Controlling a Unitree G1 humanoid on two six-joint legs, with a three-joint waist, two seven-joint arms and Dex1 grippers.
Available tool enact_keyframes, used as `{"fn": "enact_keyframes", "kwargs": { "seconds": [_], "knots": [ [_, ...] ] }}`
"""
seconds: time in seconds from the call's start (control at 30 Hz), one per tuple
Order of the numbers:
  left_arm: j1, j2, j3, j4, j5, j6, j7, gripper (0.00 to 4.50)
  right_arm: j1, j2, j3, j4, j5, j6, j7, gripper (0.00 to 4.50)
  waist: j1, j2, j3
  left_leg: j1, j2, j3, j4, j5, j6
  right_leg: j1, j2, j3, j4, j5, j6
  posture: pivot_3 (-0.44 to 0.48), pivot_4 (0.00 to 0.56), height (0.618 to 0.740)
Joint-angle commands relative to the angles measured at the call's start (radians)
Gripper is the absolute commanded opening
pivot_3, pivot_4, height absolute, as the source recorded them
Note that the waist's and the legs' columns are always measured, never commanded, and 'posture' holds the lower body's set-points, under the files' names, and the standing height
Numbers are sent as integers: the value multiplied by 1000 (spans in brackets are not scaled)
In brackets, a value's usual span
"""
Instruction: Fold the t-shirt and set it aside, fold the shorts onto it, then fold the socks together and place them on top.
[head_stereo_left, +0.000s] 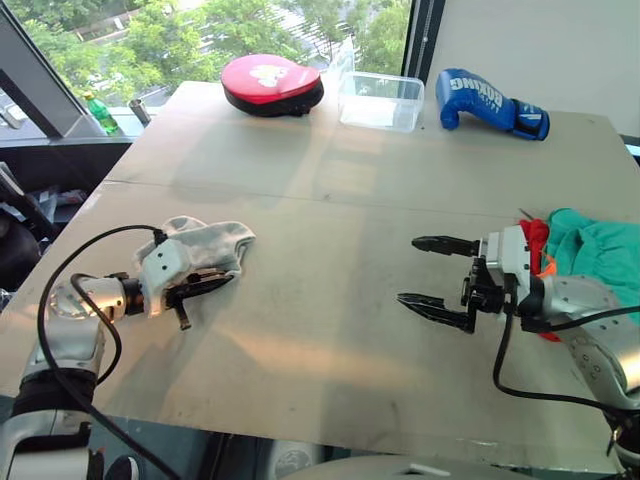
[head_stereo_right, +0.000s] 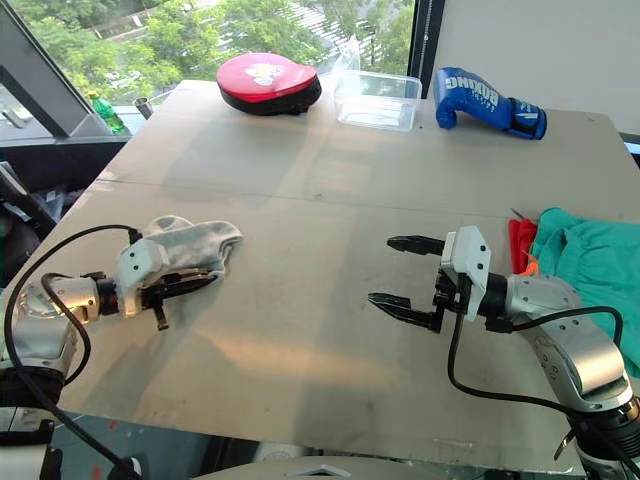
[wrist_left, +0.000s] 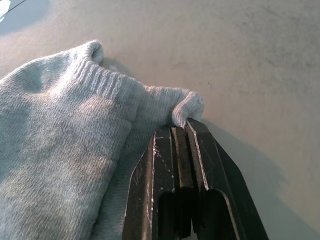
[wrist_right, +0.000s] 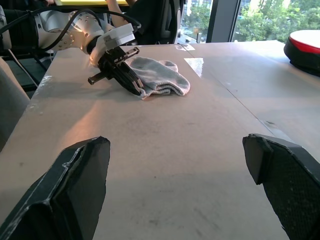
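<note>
While the light grey knit ankle socks (head_stereo_left: 205, 246) lie on the left part of the pale wooden table (head_stereo_left: 330, 190), long axis running left to right, the left gripper (head_stereo_left: 205, 288) pinches their near edge. From the right wrist, the right gripper (wrist_right: 180, 192) hangs spread wide, holding nothing, near the teal-green shorts (head_stereo_left: 600, 255).

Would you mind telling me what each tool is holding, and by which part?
The left tool pinches the socks at a fabric edge; the right tool is open and empty.
</note>
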Motion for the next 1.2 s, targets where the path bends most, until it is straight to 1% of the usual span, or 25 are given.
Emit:
{"fn": "enact_keyframes", "kwargs": {
  "seconds": [0.03, 0.17, 0.27, 0.33, 0.4, 0.53, 0.67, 0.77, 0.83, 0.87, 0.9, 0.93, 0.97, 1.0, 1.1, 1.2],
  "knots": [
    [-45, -60, -74, -160, -12, 141, 38, 68, -12, -16, -42, -22, 6, 2, -15, 4500, 8, 0, 0, -1, -1, 0, 0, 0, 0, 0, 0, 0, 0, 0, 0, 0, 150, 735],
    [-97, -136, -145, -414, -69, 447, 126, 68, 7, -53, -82, -19, 2, 17, -19, 4500, 15, -2, 1, -2, -1, 0, 1, 0, 0, 0, 0, 0, 0, 0, 1, 0, 150, 735],
    [-147, -205, -209, -542, -99, 628, 193, 68, 22, -84, -115, -6, -1, 30, -21, 4500, 16, -2, 1, -2, -1, -1, 1, 0, 0, 0, 2, 1, 0, 0, 1, 0, 150, 735],
    [-194, -278, -257, -593, -118, 727, 244, 68, 22, -101, -135, 10, -2, 37, -24, 4500, 15, -2, 1, -1, -2, -1, 1, 0, 0, 0, 3, 1, 0, 0, 1, 0, 150, 735],
    [-250, -359, -317, -594, -100, 791, 303, 68, 20, -113, -152, 29, -4, 35, -20, 4500, 15, -2, 1, -1, -3, -1, 1, 0, 0, 1, 3, 2, 1, 0, 2, 0, 150, 735],
    [-320, -460, -419, -535, -39, 820, 375, 68, 48, -145, -179, 40, -4, 47, -4, 4500, 9, -2, 1, -1, -3, -2, 1, 0, 0, 1, 5, 3, 1, 0, 2, 0, 150, 735],
    [-362, -545, -478, -467, 1, 816, 436, 68, 98, -187, -212, 35, -7, 74, 2, 4500, 17, -1, 1, -1, -4, -3, 1, 1, -1, 1, 5, 3, 0, -1, 2, 0, 150, 735],
    [-393, -630, -479, -416, 11, 810, 494, 1161, 124, -203, -231, 24, -14, 87, -10, 4500, 17, -2, 1, -1, -4, -3, 1, 1, -1, 1, 5, 3, 0, -1, 2, 0, 150, 735],
    [-410, -687, -475, -393, 13, 804, 526, 2119, 137, -198, -233, 7, -12, 99, -28, 4500, 17, -2, 1, -1, -4, -3, 1, 0, 0, 1, 5, 3, 0, -1, 2, 0, 150, 735],
    [-413, -706, -472, -387, 11, 803, 535, 2520, 140, -194, -231, 0, -11, 105, -36, 4500, 17, -2, 1, -1, -4, -4, 1, 0, 0, 1, 5, 3, 1, -1, 2, 0, 150, 735],
    [-417, -721, -470, -386, 8, 797, 537, 2914, 143, -190, -225, -9, -9, 117, -47, 4500, 16, -2, 1, -1, -4, -4, 1, 0, 0, 1, 5, 3, 1, -1, 2, 0, 150, 735],
    [-419, -731, -467, -385, 6, 793, 539, 3478, 146, -188, -223, -16, -7, 125, -55, 4500, 16, -2, 1, -1, -4, -3, 1, 0, 0, 1, 5, 3, 0, -1, 3, 0, 150, 735],
    [-422, -734, -466, -389, 0, 794, 532, 3886, 147, -186, -218, -21, -8, 132, -61, 4500, 15, -2, 1, -1, -4, -3, 1, 0, 0, 1, 5, 3, 0, -1, 3, 0, 150, 735],
    [-424, -722, -461, -401, -9, 791, 511, 4392, 145, -180, -214, -24, -7, 137, -69, 4500, 15, -2, 1, -1, -4, -4, 1, 0, 0, 1, 5, 3, 0, -1, 3, 0, 150, 735],
    [-431, -667, -443, -434, -18, 784, 464, 4457, 135, -167, -207, -31, -4, 150, -82, 4500, 9, -1, 1, -1, -4, -4, 1, 1, -2, 1, 5, 3, 1, -1, 2, 0, 150, 735],
    [-428, -558, -393, -486, -38, 771, 406, 4457, 134, -154, -200, -38, 0, 150, -83, 4500, 1, -1, 1, -1, -3, -4, 1, 1, -2, 1, 5, 3, 1, -1, 2, 0, 150, 735]
  ]
}}
